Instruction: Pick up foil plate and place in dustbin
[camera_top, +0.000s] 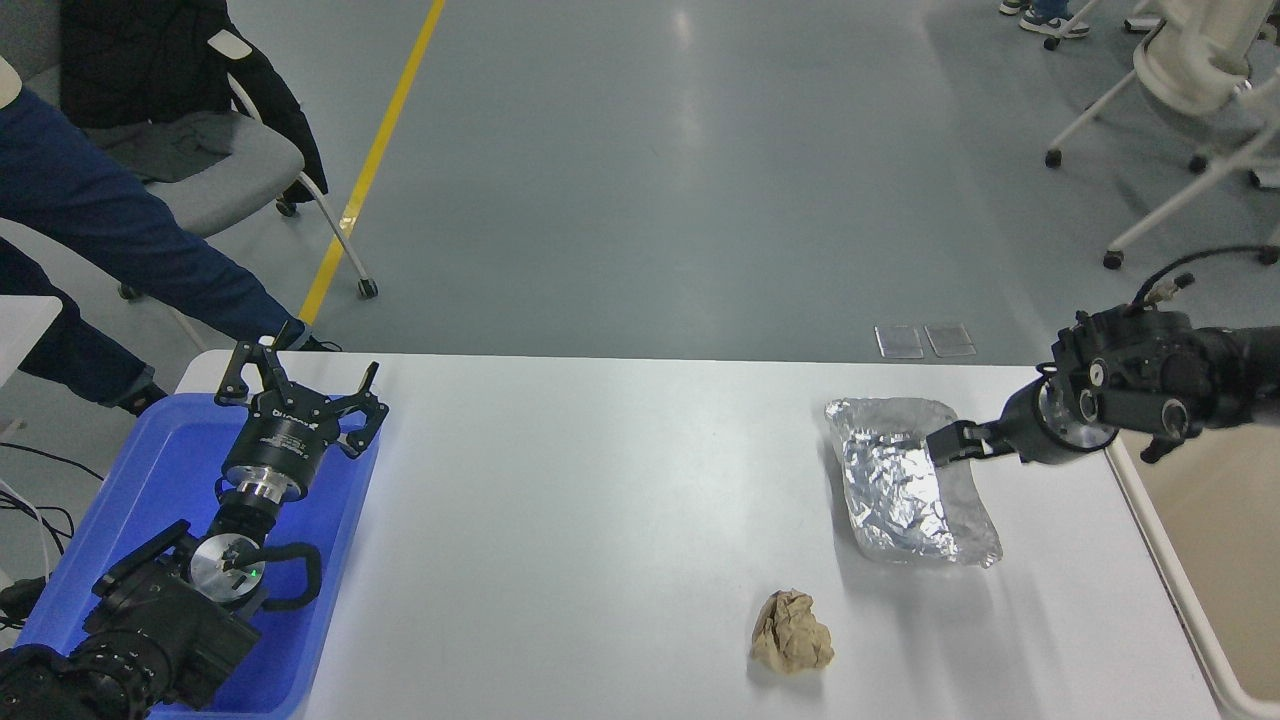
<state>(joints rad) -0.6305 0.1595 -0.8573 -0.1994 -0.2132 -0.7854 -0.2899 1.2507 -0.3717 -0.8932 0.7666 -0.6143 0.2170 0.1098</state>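
Note:
The foil plate, a crinkled silver tray, lies on the white table at the right. My right gripper comes in low from the right edge, open and empty. Its left fingertip is over the plate's right rim, near its far end. Whether it touches the foil I cannot tell. The cream-beige dustbin stands at the table's right end, partly cut off by the picture edge. My left gripper is parked open over the blue tray at the lower left.
A crumpled brown paper ball lies near the front edge, below and left of the plate. The blue tray is at the table's left end. A person's blue-trousered legs and a chair are at the far left.

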